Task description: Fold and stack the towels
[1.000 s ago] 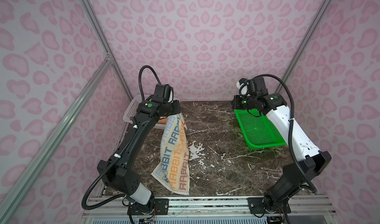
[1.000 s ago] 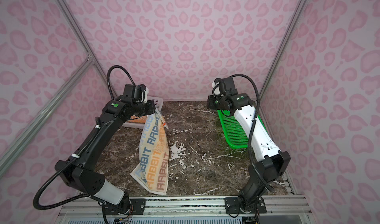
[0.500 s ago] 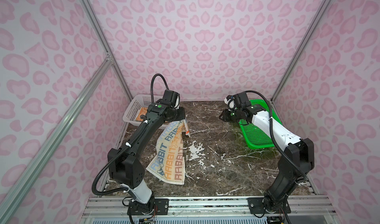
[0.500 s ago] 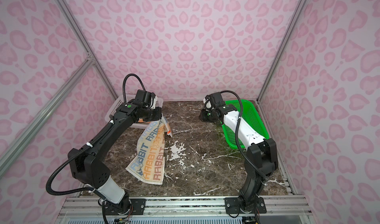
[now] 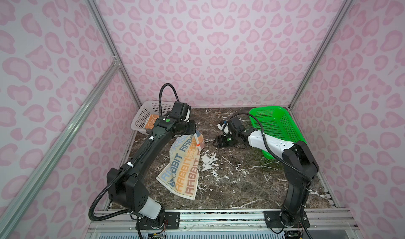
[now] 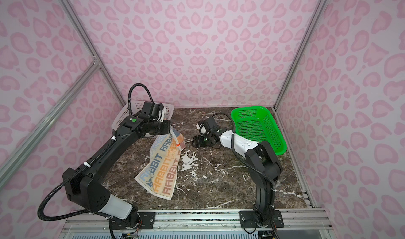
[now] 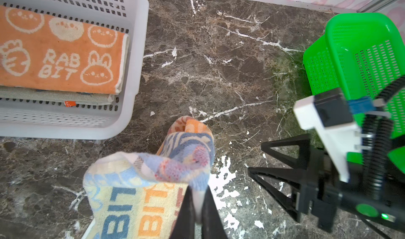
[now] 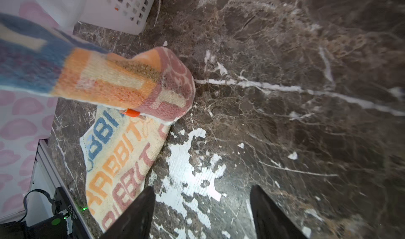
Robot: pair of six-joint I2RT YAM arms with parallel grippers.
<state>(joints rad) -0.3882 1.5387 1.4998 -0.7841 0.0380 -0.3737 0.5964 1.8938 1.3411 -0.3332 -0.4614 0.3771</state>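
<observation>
A cream towel [image 5: 182, 171] [image 6: 163, 171] printed with blue, orange and pink RABBIT letters hangs from my left gripper [image 5: 194, 127] [image 6: 170, 127]. The gripper is shut on its upper corner [image 7: 198, 189], and the towel's lower end lies on the marble table. The towel's top edge droops over in a fold [image 8: 131, 82]. My right gripper [image 5: 216, 142] [image 6: 194, 141] stands open just right of that fold, low over the table, with nothing between its fingers [image 8: 201, 189]. A folded orange towel [image 7: 59, 51] [image 5: 151, 122] lies in the white basket on another folded cream one [image 7: 54, 95].
The white basket [image 5: 142, 115] [image 7: 135, 73] stands at the back left corner. A green basket [image 5: 276, 126] [image 6: 258, 126] [image 7: 350, 51] stands at the back right, behind the right arm. Bare marble table [image 5: 236, 178] lies between and in front of the arms.
My right gripper has opened and come down and left from above the green basket toward the towel's held corner. My left arm has lowered the towel, so more of it lies on the table.
</observation>
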